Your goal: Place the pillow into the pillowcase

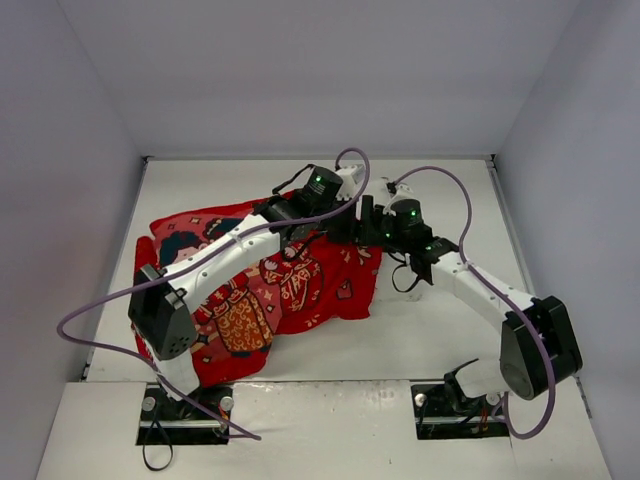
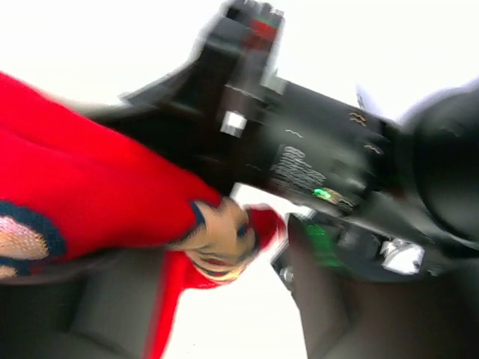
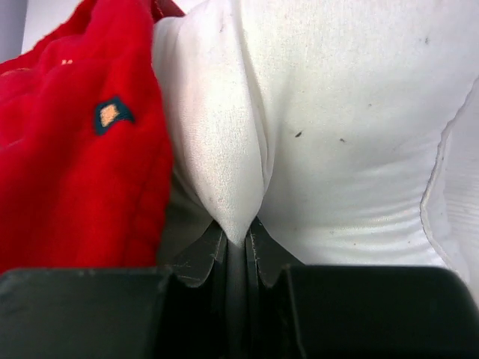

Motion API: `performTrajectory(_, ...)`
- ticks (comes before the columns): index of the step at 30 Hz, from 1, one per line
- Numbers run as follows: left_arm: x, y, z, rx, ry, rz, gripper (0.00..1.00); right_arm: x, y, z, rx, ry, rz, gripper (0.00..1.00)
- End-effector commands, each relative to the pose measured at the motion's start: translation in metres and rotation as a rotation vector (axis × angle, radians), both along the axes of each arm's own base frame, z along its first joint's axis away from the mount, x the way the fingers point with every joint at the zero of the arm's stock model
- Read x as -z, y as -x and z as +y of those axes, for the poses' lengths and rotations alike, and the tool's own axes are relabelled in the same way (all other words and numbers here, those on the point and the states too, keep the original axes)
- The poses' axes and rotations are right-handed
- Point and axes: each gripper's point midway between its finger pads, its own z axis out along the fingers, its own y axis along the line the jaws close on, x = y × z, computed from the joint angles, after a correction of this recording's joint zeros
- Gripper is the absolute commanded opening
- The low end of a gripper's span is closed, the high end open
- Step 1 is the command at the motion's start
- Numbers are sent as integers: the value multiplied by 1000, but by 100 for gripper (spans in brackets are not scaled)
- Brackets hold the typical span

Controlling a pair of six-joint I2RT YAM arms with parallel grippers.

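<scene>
task looks mostly done, approx: top view shows only a little white at the cover's right edge, and the large bright red printed fabric pillowcase lying lumpy on the pale table. the plump plain white soft pillow is prob. inside it, w/ 1 end bare beside the red hem in the r wrist view. right gripper is pinching a fold of pillow cloth, jaws pressed together on it. left gripper sits at the cover's right edge; blurred view, can't tell if it grips. left to do: tuck that end in, pull the hem over. pillow cloth is smooth and finely creased w/ a few dark specks; the cover is thicker and wrinkled.
</scene>
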Motion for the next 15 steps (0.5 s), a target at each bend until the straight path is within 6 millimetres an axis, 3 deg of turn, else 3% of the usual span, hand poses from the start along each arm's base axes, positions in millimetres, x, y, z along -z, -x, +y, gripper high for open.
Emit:
performTrajectory(1,-62,-30,38,-172,30,-203,63,-30,9,22,-116,-50,-93,0)
performTrajectory(2,-64,-31,54,-214,-10,-213,66,-32,10,22,-128,-42,-104,0)
performTrajectory(4,-69,-47,80,-327,-93,-288,72,-39,9,16,-140,2,-129,9)
performTrajectory(7,-66,-60,107,-411,-224,-346,73,-50,-1,-3,-107,54,-152,32)
performTrajectory(10,-64,-75,118,-458,-267,-351,74,-72,-19,-25,-56,53,-188,49)
performTrajectory(13,-47,-91,109,-453,-283,-306,74,-82,-36,-42,-9,53,-197,59)
performTrajectory(15,-56,-98,100,-446,-265,-317,74,-80,-44,-45,1,56,-184,65)
